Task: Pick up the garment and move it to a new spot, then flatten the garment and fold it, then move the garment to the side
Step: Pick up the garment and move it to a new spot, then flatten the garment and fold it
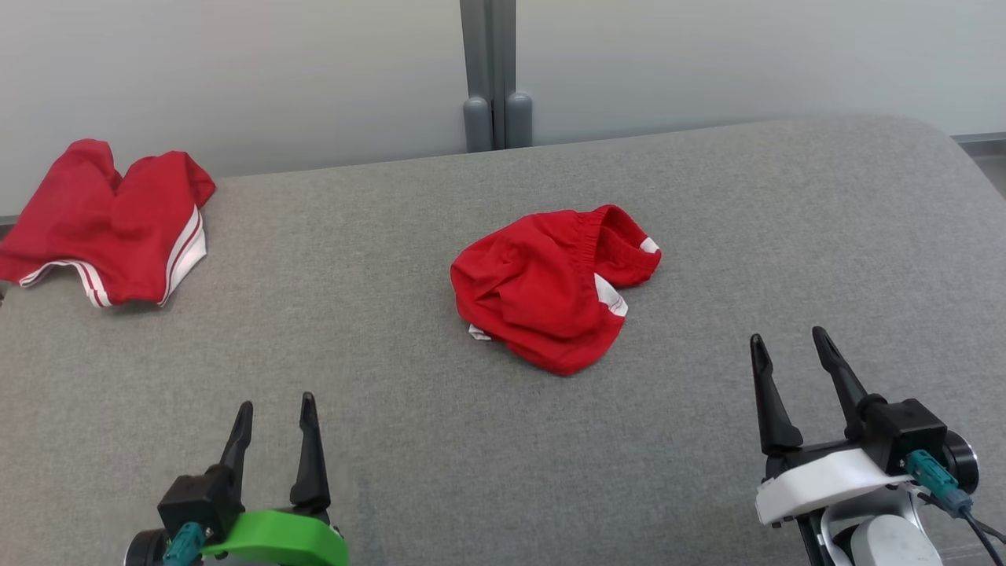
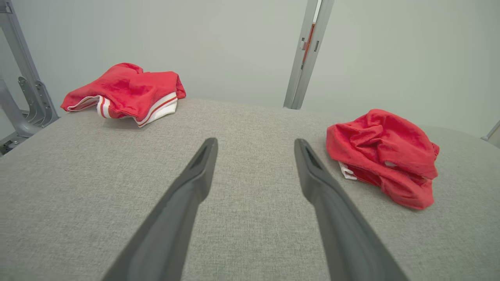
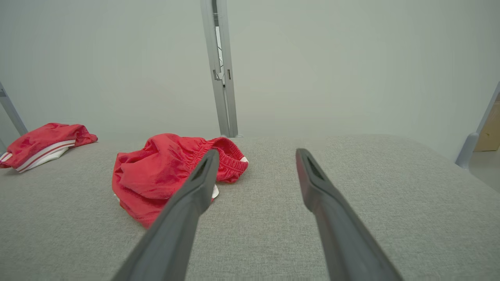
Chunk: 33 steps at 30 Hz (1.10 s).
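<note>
A crumpled red garment (image 1: 550, 287) with white trim and an elastic waistband lies bunched near the middle of the grey table (image 1: 393, 236). The same garment (image 2: 384, 156) sits to the right of my left fingers in the left wrist view, and the garment (image 3: 160, 171) lies left of my right fingers in the right wrist view. My left gripper (image 1: 273, 402) is open at the lower left, nothing between its fingers. Open too, my right gripper (image 1: 788, 336) hovers at the lower right, a short way right of the garment. Neither touches the cloth.
A second pair of red shorts (image 1: 110, 224) with white stripes lies at the table's far left corner. A grey post (image 1: 491, 75) stands behind the far edge against a pale wall. Bare grey cloth surface surrounds the grippers.
</note>
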Motion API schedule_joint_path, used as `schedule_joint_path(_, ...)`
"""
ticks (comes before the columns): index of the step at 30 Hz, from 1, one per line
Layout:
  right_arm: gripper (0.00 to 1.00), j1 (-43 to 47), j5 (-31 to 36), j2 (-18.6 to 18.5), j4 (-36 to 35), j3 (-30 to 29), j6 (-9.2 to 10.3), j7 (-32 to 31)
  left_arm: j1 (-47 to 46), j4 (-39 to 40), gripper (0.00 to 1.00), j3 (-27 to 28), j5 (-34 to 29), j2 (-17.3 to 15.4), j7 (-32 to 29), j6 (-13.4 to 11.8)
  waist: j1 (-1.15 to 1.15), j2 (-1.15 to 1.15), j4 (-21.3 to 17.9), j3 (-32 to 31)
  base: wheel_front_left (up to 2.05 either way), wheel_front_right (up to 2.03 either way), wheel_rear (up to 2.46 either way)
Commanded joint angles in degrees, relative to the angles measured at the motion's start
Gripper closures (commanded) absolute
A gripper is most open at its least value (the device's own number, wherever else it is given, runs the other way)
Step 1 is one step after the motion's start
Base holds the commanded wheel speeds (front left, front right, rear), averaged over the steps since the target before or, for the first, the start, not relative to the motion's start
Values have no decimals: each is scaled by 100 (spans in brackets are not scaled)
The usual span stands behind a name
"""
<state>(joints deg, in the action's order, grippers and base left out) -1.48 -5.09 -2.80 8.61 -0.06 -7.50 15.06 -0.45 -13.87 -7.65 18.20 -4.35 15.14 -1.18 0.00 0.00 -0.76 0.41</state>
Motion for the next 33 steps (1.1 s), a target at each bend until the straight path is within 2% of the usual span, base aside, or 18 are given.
schedule_joint_path(1, 0, 51, -40, -16, 27, 22, 2, 18, 110, 34, 0, 48, -43, 27, 2, 25, 0, 0, -1, -15, 0, 0, 0)
schedule_joint_path(18, 0, 82, -9, -16, 62, 71, 2, 18, 232, -3, 0, 252, -269, 138, 2, 218, 0, 0, 109, 18, 0, 0, 0)
schedule_joint_path(26, 0, -249, 265, -15, 201, 198, 2, 18, -31, 140, 0, 87, -231, 141, 2, 219, 0, 0, 571, 495, 0, 0, 0)
schedule_joint_path(33, 0, -976, 824, -17, 1031, 283, 2, 18, -291, 289, 0, -156, -102, 141, 2, 124, 0, 0, 1114, 1054, 0, 0, 0)
